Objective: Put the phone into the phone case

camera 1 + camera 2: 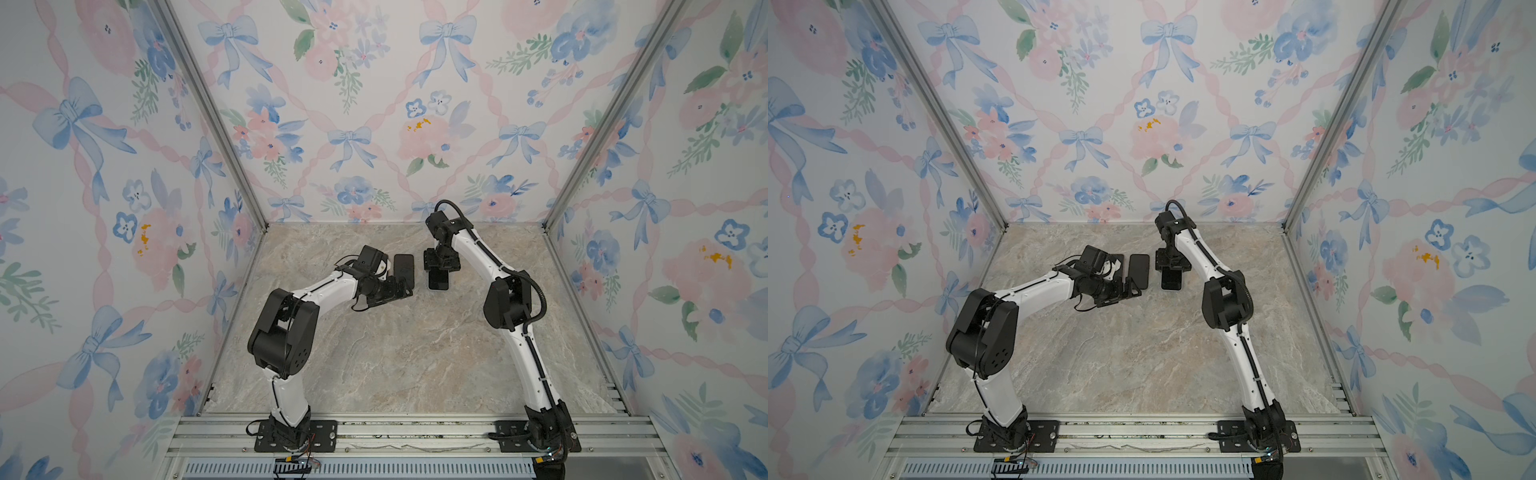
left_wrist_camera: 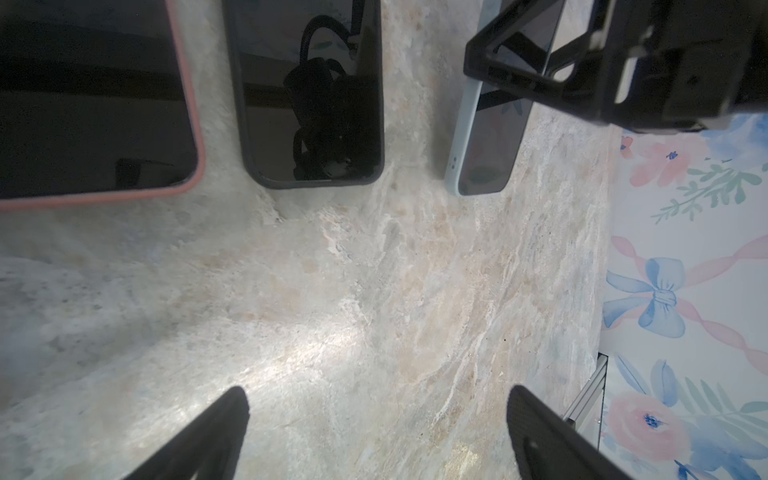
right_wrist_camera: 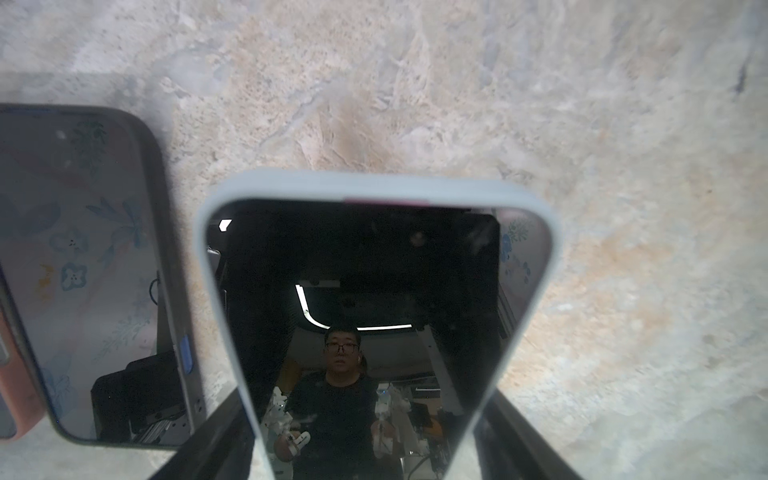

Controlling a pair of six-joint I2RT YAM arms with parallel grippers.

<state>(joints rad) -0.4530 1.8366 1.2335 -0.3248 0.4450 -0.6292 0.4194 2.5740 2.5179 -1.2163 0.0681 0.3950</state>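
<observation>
Our right gripper clasps the blue case by its long sides; our left gripper hangs released. We should set the cased phone down and let go.

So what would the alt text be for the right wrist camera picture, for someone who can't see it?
A light-blue-cased phone fills the centre, its dark screen mirroring the room, held by its sides between the black fingers of the right gripper, over a marbled table. Beside it lies a dark-cased phone, screen up.
</observation>
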